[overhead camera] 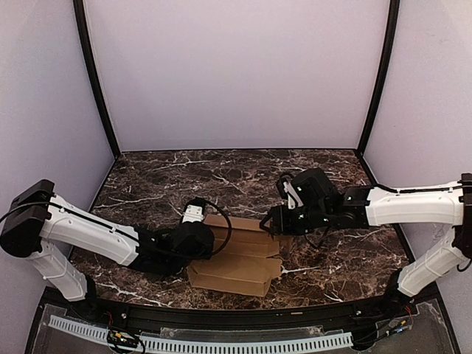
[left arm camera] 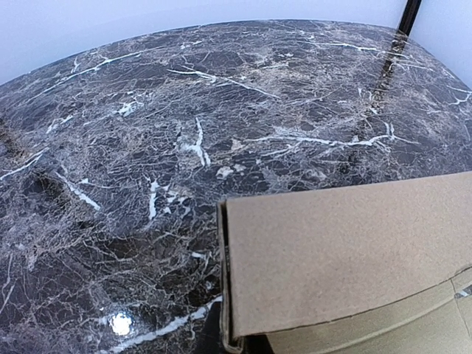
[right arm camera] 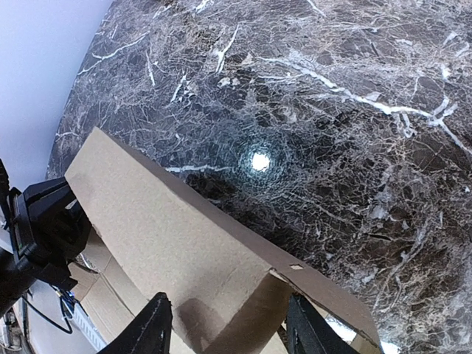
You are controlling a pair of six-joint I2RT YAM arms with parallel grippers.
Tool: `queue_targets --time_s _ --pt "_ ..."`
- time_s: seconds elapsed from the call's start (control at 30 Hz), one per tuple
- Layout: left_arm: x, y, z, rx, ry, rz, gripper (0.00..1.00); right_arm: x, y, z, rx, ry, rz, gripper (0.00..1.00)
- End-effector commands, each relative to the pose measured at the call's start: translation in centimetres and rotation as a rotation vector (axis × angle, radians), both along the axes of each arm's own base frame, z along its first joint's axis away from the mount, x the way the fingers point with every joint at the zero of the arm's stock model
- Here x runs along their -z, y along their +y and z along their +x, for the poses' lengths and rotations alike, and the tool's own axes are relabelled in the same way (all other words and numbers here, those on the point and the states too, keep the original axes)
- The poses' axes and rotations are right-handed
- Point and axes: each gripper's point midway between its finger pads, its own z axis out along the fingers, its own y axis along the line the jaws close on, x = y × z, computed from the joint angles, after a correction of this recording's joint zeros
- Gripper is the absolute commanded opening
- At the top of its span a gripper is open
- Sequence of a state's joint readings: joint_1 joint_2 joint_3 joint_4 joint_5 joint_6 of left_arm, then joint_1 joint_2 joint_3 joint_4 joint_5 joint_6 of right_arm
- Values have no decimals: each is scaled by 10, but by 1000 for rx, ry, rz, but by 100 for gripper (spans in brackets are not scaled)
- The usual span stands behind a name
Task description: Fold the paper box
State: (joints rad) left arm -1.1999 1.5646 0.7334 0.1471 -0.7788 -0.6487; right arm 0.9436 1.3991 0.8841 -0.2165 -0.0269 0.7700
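brown die-cut cardboard box [overhead camera: 236, 262] lies part-folded on the marble counter [overhead camera: 221, 173]. i see left tool [overhead camera: 200, 243] closed at its end, right tool [right arm camera: 232, 324] open astride a raised panel [right arm camera: 184, 243]; squeezing off-crease could buckle it.

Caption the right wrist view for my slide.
Right gripper straddling a raised panel of the paper box on marble table.

Dark marble table [overhead camera: 221, 177] with white veins, pale lilac walls [overhead camera: 236, 74], black corner posts [overhead camera: 97, 81]
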Motion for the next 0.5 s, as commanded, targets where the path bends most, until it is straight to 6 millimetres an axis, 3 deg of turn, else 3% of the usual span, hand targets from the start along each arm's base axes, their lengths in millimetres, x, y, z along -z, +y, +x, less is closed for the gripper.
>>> queue_targets --time_s 0.0,0.47 --pt "-10 4 -3 -1 -28 -29 1 -1 8 4 19 12 65 52" --pt "-11 -2 -6 21 -41 -35 1 -11 22 2 17 35 189 46"
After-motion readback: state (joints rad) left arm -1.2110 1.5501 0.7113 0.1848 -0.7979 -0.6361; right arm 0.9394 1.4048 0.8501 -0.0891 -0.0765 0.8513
